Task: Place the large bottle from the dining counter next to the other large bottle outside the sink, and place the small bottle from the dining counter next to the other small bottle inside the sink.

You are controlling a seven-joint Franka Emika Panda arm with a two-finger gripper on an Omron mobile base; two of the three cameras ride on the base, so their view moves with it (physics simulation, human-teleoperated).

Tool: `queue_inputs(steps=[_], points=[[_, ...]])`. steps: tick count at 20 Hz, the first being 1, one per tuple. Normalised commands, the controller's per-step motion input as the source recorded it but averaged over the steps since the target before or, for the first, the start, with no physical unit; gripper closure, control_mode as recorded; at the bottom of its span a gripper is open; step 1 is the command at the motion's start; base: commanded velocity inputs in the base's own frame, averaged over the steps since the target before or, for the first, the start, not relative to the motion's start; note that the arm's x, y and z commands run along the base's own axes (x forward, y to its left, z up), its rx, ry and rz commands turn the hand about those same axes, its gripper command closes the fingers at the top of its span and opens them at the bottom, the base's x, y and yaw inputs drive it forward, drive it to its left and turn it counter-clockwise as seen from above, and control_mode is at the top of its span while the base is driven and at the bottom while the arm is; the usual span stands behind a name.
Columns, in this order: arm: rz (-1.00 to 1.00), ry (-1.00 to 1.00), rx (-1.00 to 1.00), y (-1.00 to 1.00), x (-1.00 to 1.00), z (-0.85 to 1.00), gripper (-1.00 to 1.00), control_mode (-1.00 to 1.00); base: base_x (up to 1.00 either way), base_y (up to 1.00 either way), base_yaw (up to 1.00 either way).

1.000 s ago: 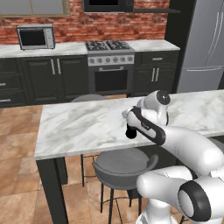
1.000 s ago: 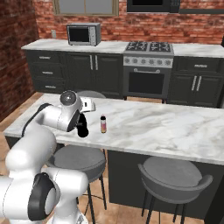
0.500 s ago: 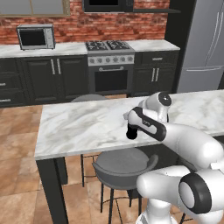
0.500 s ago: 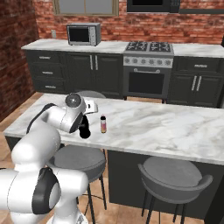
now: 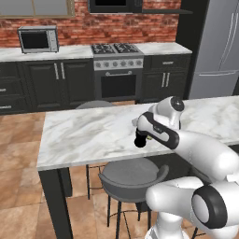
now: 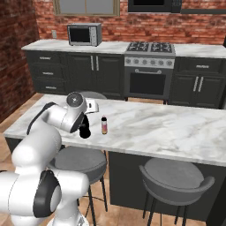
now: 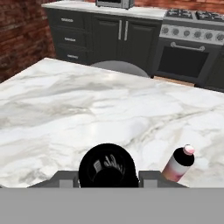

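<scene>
While the arm reached over the dining surface [image 6: 145, 128], the claw [image 7: 107, 177] sat clamped on the large bottle [image 6: 84, 129], fingers on either side of its dark body. In the hand view the bottle's round end faced the camera, so its long axis ran along the claw; whether it stood fully upright could not be told. The small bottle [image 6: 104, 125] stood upright on the surface just beside it, pale cap up, apart from the claw.
</scene>
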Motion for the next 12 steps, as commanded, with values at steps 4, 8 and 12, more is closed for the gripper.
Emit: queue_inputs(steps=[4, 8, 12], points=[[0.0, 0.0, 0.0, 0.0, 0.0, 0.0, 1.0, -1.0, 0.0, 0.0, 0.0], [0.0, 0.0, 0.0, 0.0, -0.04, 0.05, 1.0, -1.0, 0.0, 0.0, 0.0], [0.0, 0.0, 0.0, 0.0, -0.02, 0.02, 1.0, 1.0, -0.1, 0.0, 0.0]])
